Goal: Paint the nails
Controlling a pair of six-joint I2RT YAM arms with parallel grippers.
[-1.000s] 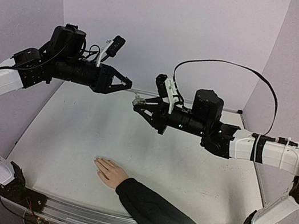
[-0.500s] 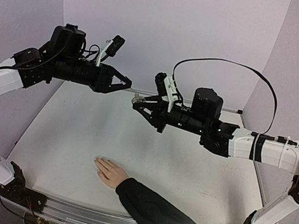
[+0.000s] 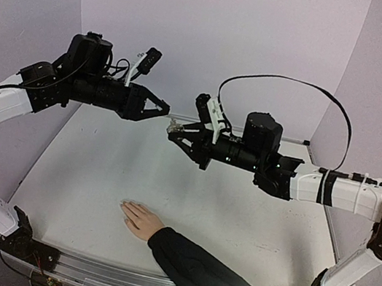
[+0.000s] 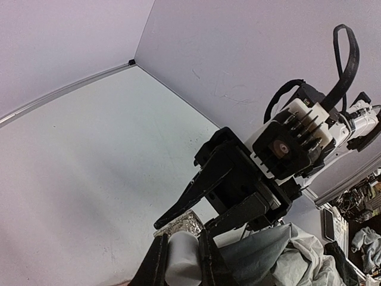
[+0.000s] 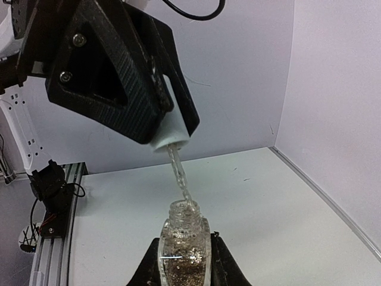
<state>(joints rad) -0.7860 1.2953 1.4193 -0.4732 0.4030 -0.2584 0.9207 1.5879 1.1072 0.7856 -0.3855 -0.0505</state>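
A light-skinned hand [image 3: 139,219] with a dark sleeve lies flat near the table's front; its nails [image 3: 123,209] are too small to make out. My right gripper [image 5: 183,262] is shut on a clear glass bottle of gold glitter polish [image 5: 183,250], held in the air above the back of the table [image 3: 175,130]. My left gripper [image 4: 181,256] is shut on the white brush cap [image 4: 178,256]. The cap's clear brush stem [image 5: 180,177] reaches into the bottle's open neck. Both grippers meet tip to tip in the top view.
Lilac walls [image 3: 217,36] close in the white table [image 3: 97,171] at the back and both sides. A black cable [image 3: 297,84] loops over the right arm. A metal rail [image 3: 101,272] runs along the near edge.
The two grippers have moved slightly closer together, the right one a little left and the left one a little right. The hand has not moved.
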